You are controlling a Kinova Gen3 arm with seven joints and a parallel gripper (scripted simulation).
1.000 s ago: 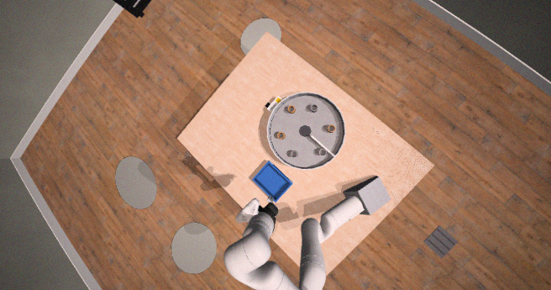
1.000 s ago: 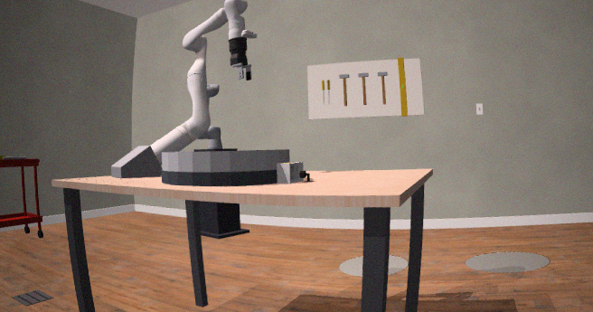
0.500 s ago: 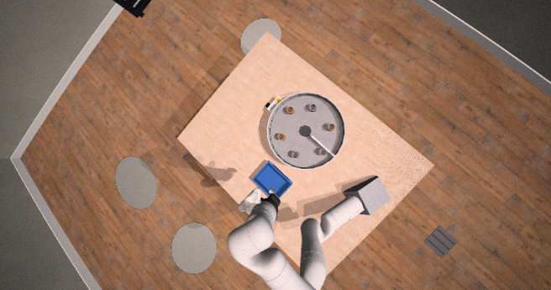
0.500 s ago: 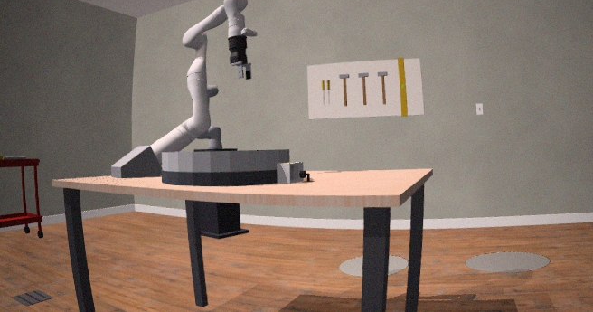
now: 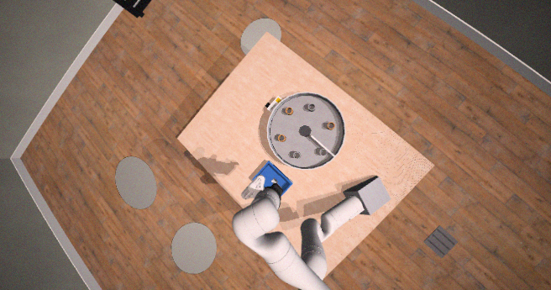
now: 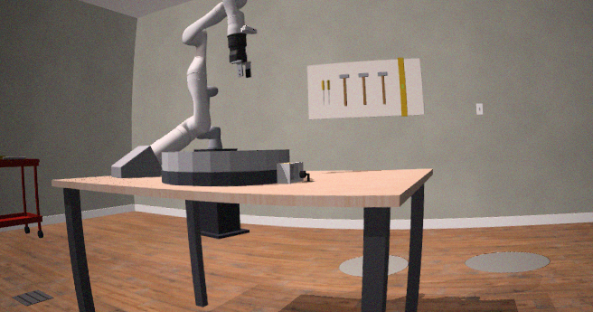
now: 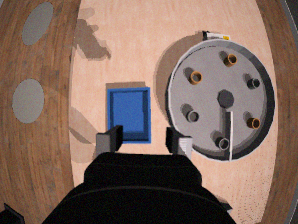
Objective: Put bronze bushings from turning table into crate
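Blue walls frame the crate [image 5: 269, 170] [image 7: 130, 107] at left in the wrist view, its bare blue floor showing, one corner hidden by a finger. The gripper [image 5: 275, 182] [image 6: 244, 70] [image 7: 144, 135] hangs above, released and wide open. To the right, the turning table [image 5: 294, 126] [image 6: 226, 162] [image 7: 212, 95] bears three bronze bushings [image 5: 289, 111] [image 7: 195, 77] and three steel bushings [image 5: 311, 107] [image 7: 192, 116]; its side wall hides them in the exterior view.

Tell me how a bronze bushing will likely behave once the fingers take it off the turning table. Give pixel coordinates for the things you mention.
Each bronze bushing [image 5: 289, 111] [image 7: 198, 75] looks like a thick-walled metal ring, so it should stay stiff under a squeeze. Its rounded outside may slip or turn between the tool's flat fingers. Set down on its side, it would probably roll.
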